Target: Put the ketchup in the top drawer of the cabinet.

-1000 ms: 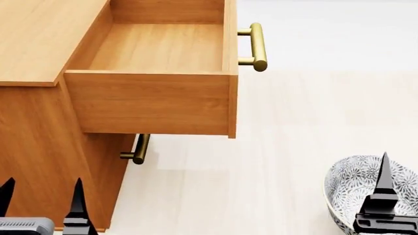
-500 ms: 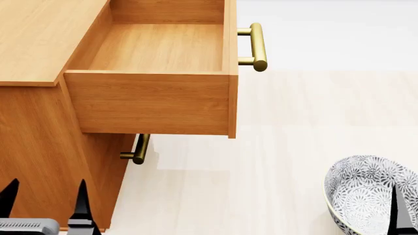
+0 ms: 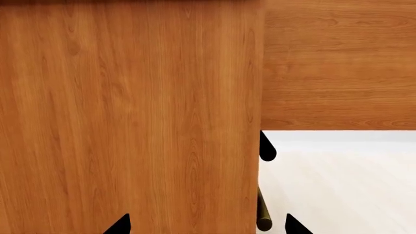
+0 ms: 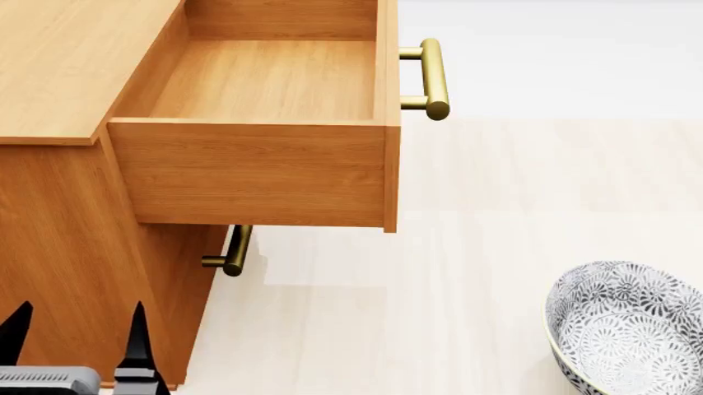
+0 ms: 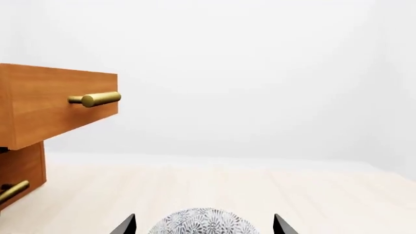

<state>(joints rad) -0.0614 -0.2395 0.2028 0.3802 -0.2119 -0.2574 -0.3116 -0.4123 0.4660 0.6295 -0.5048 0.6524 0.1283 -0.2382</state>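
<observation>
Top drawer [image 4: 258,123] pulled out of the cabinet [image 4: 66,66], nothing inside

I see my left hand [image 4: 75,329] released beside the cabinet's side, my right hand [image 5: 203,224] released in front of the patterned bowl [image 4: 631,325] right of the cabinet; I can't see the ketchup anywhere

The setting is a simulated indoor room of domestic character — sparse and evenly lit. A honey-brown wooden cabinet [image 4: 66,214] stands on a pale, wood-grained floor [image 4: 462,271], its top drawer [image 4: 258,169] pulled out, with brass bar handles. A grey-white patterned bowl [image 4: 626,329] rests on the floor — household ware. The background is a plain white wall [image 5: 260,73].
</observation>
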